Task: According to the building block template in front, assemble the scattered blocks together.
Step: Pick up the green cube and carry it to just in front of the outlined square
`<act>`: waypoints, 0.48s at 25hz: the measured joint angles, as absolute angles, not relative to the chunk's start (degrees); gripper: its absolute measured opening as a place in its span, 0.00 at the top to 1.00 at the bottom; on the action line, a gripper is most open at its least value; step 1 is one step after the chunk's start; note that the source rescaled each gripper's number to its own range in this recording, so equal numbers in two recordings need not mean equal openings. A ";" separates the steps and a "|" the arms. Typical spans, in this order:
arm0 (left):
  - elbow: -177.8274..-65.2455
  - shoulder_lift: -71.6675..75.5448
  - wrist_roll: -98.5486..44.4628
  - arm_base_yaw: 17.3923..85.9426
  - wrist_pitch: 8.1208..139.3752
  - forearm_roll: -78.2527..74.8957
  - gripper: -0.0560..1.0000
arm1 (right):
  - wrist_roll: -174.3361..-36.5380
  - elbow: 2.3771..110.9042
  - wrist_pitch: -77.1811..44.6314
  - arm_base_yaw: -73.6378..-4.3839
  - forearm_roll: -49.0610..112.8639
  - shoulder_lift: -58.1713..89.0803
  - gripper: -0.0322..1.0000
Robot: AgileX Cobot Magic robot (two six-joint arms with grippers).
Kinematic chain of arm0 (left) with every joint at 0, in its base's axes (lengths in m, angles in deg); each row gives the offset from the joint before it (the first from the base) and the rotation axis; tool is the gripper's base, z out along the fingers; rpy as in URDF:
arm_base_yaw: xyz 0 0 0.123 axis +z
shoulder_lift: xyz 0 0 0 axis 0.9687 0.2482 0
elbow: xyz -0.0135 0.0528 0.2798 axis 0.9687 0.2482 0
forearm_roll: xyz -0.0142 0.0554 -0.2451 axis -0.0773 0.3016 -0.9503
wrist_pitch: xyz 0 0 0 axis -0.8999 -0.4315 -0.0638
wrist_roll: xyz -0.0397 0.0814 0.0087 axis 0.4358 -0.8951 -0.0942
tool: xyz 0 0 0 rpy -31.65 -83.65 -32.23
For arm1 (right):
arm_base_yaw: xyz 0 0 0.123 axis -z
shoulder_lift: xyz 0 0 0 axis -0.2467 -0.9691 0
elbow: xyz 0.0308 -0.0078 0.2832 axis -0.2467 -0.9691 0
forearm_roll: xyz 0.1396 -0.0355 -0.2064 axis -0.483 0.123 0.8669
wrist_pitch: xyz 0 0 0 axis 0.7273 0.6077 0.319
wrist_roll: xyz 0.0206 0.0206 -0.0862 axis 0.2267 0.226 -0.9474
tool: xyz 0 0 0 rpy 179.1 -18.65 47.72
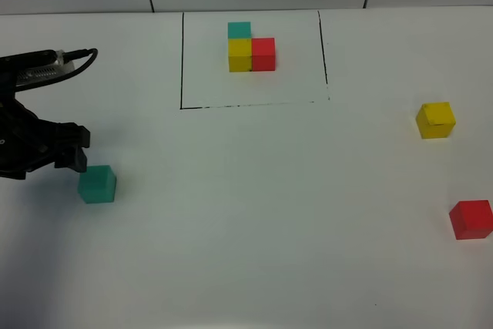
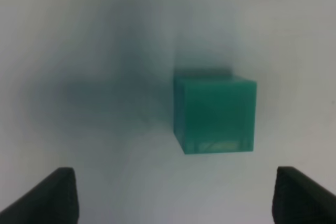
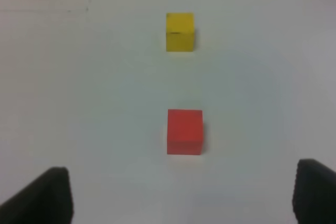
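Lining up the teal cube [image 1: 97,184]

Nearest, the red cube [image 1: 471,219] is being faced by the right gripper [image 3: 184,200], jaws spread, empty. The teal cube is being lined up ahead of the left gripper [image 2: 176,203], jaws wide, nothing held, probably for grasping. Farther, the yellow cube [image 1: 435,119] is lying loose; farthest, the framed template [image 1: 251,45] is being shown as reference.

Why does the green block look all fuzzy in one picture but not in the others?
Left wrist view: the teal block sits right of centre in the picture and looks soft, probably too close to focus, with a dark smeary shadow beside it. Exterior high view: its edges are crisp. Right wrist view: the red block and yellow block are only slightly soft.
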State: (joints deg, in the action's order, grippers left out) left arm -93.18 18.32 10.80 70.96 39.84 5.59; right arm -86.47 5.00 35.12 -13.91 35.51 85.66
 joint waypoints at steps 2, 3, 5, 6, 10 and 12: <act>-93.18 18.32 10.85 69.78 39.84 5.64 0.04 | -86.47 5.00 35.12 -13.91 35.51 85.66 0.26; -93.18 18.32 10.85 68.90 40.12 5.70 0.04 | -86.47 5.00 35.12 -13.91 35.51 85.66 0.26; -93.18 18.32 11.03 67.18 41.01 5.93 0.04 | -86.47 5.00 35.12 -13.91 35.51 85.66 0.26; -93.18 18.32 11.55 66.44 41.50 6.21 0.04 | -86.47 5.00 35.12 -13.91 35.51 85.66 0.26; -93.18 18.32 14.86 65.91 43.31 6.78 0.04 | -86.47 5.00 35.12 -13.91 35.51 85.66 0.26; -93.18 18.36 15.29 65.91 43.94 6.52 0.04 | -86.47 5.00 35.12 -13.91 35.51 85.66 0.26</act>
State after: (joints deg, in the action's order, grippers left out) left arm -93.18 18.36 15.29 65.91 43.94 6.52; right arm -86.47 5.00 35.12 -13.91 35.51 85.66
